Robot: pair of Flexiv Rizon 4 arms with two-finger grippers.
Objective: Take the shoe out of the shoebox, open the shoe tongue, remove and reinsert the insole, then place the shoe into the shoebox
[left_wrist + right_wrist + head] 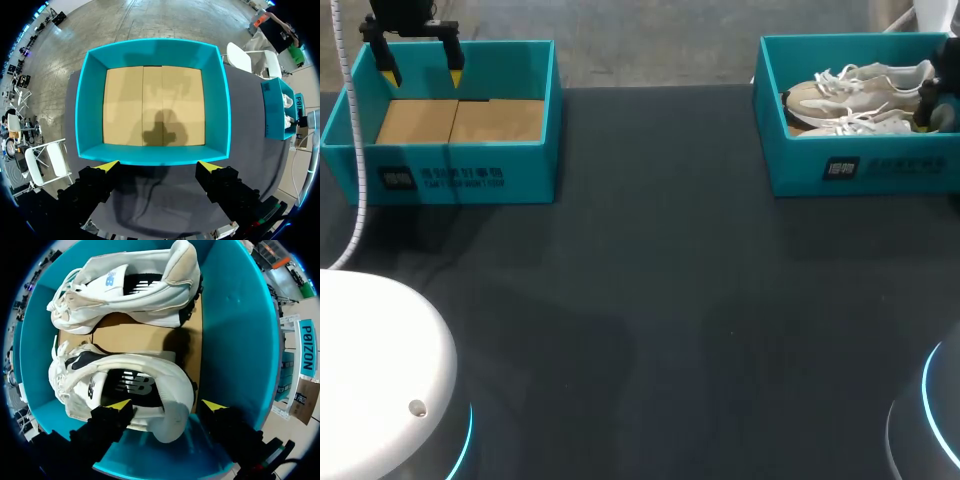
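Logged right hand (167, 405) spread, straddling heel of near shoe (125, 385) inside shoebox (235, 340), second shoe (130, 285) beyond; detail seen in right wrist view only. Logged left hand (159, 165) spread above near wall of other box (90, 100), cardboard floor showing. Head view placed both boxes well apart on tabletop (650, 300).

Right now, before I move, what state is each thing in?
Left shoebox, open, empty.
Right shoebox, open, holding both shoes.
Near shoe, in box, laced, insole in place.
Far shoe, in box, laced, insole in place.
Left hand, open, above left shoebox's edge.
Right hand, open, straddling near shoe's heel.
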